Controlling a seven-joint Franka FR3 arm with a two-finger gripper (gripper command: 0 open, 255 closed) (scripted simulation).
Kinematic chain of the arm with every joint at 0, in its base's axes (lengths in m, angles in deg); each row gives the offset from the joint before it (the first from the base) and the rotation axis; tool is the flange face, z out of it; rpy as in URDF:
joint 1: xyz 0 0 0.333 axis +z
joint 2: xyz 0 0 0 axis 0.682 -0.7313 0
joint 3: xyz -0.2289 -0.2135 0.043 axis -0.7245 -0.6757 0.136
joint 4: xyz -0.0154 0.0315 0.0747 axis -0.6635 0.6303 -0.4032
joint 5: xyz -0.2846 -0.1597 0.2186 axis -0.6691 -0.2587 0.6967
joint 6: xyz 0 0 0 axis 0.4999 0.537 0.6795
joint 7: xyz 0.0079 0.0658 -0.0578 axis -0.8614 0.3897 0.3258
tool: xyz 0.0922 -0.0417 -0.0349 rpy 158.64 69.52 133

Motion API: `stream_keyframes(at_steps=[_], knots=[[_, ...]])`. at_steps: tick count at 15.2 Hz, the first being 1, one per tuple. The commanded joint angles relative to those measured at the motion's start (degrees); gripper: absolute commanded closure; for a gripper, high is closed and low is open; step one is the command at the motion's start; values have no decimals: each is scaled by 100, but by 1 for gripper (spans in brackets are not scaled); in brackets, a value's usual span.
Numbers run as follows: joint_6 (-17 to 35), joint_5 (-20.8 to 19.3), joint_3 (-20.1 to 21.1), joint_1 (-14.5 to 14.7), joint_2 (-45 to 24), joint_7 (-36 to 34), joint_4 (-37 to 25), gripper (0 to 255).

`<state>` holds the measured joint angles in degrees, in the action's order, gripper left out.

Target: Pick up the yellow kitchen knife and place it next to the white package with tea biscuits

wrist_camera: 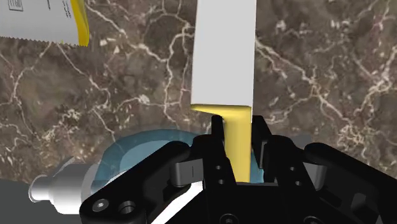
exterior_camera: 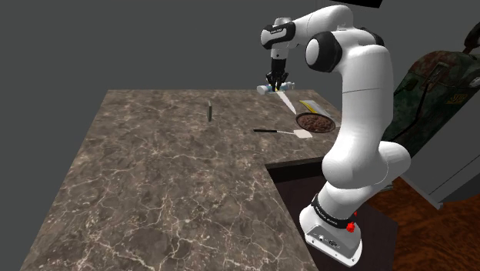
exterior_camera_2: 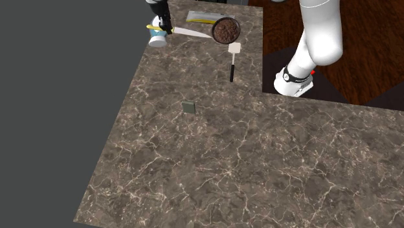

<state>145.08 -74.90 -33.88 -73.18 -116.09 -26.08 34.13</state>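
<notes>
Knife (wrist_camera: 226,70) is being clasped by its yellow handle between the closed-in fingers of the gripper (wrist_camera: 239,130), over a pale blue round object (wrist_camera: 127,153). Its white blade is pointing out across the marbled desk (wrist_camera: 331,76). Farther off, the white package (wrist_camera: 38,19) with a yellow edge is lying apart from the blade.

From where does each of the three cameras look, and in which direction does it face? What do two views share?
Shoulder view: beside and slightly behind the stand, looking down over the marble counter; stand and whole arm show.
Second exterior view: high across the counter from the stand, looking steeply down; the arm's base and the gripper show.
Wrist view: on the hand, looking along the gripper at the knife it clasps; black fingers show.
Shared: all three show knife and white package.
</notes>
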Motion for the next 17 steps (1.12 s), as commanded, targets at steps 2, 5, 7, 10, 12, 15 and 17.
stream_keyframes(at_steps=[2,5,7,10,12,15,17], knots=[[267,10,13,5,-53,-4,201,255],[485,17,20,5,-125,-15,349,255],[486,17,20,5,-124,-15,350,255],[485,17,20,5,-125,-15,349,255],[485,17,20,5,-125,-15,349,255],[493,16,20,6,-114,-15,367,0],[499,14,18,4,-102,-11,384,0]])
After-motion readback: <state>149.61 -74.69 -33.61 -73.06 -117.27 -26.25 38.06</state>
